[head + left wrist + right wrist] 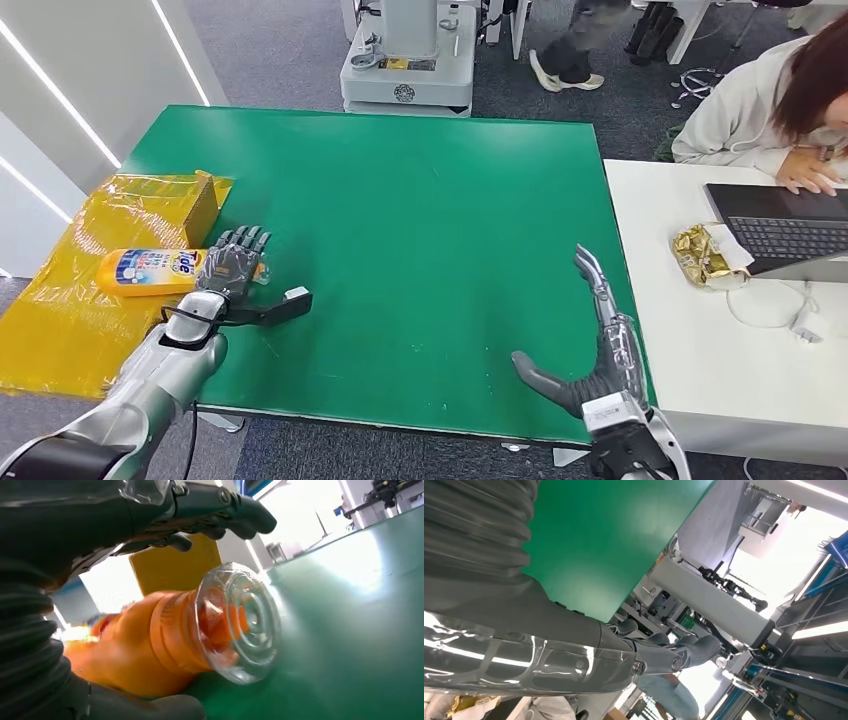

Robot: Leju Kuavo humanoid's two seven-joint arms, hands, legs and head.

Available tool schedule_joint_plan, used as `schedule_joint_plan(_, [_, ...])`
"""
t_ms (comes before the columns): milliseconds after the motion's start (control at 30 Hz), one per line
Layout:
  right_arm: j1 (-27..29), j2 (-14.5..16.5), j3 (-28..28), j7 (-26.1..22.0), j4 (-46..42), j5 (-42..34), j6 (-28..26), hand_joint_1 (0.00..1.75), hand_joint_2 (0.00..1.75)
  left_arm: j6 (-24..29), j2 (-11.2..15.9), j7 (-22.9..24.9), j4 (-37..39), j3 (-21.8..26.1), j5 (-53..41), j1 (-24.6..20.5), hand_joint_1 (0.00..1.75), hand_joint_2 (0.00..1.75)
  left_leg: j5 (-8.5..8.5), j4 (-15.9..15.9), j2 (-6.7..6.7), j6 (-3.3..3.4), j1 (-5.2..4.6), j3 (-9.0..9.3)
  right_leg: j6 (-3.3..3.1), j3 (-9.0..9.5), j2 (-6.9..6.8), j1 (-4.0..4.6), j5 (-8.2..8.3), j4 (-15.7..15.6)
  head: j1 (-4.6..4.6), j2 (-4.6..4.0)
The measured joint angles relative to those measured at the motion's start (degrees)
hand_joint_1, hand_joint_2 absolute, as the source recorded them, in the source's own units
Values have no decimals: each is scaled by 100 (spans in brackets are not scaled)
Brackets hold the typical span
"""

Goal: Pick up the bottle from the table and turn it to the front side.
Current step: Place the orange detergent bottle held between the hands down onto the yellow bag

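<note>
An orange bottle (150,270) with a blue and white label lies on its side at the left edge of the green table (430,230), its neck pointing right. My left hand (235,270) lies over the neck end, the wrist camera mount sticking out to the right. In the left wrist view the bottle (150,645) and its clear cap (240,625) sit between the fingers (225,515) and the thumb, with gaps on both sides. My right hand (590,350) hovers open over the table's near right corner, fingers spread and holding nothing; its wrist view shows it (574,650) past the table edge.
A yellow wrapped box (170,205) stands just behind the bottle on a yellow sheet (60,320). A white desk (680,340) adjoins on the right with a laptop (790,225), a gold wrapper (705,255) and a seated person (770,110). A white machine base (405,60) stands beyond the table.
</note>
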Motion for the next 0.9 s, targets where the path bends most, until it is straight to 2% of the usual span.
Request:
schedule_joint_plan(167, [-71,2,0,-22,97,-34,65,0,175,184,-217,-591,-461,284,1033,365,0,175,0,1,2,0,-1,0,0,-2,3,0,1,-1,1,0])
schedule_joint_plan(333, [-71,3,1,-34,190,-99,69,0,175,201,-657,-1662,-1595,630,3491,1035,0,175,-2,4,2,1,-2,-6,1,-8,6,-1,0,-4,1,0])
schedule_joint_plan(533, [-65,46,39,-84,347,-383,-63,0,175,-64,-1245,-1977,-3416,620,5626,1831,0,175,-6,3,2,2,-2,-12,7,-11,6,-1,-4,-8,1,0])
schedule_joint_plan(667, [-21,87,90,-81,412,-494,-179,0,175,29,-1430,-2087,-4231,359,5888,2139,0,175,-8,3,2,4,-1,-11,7,-11,3,0,-5,-8,0,0])
schedule_joint_plan(900, [221,94,98,-160,416,-717,-372,0,175,-19,-1458,-2169,-4798,144,6225,2288,0,175,-7,1,3,4,0,-9,7,-11,5,0,-4,-6,0,0])
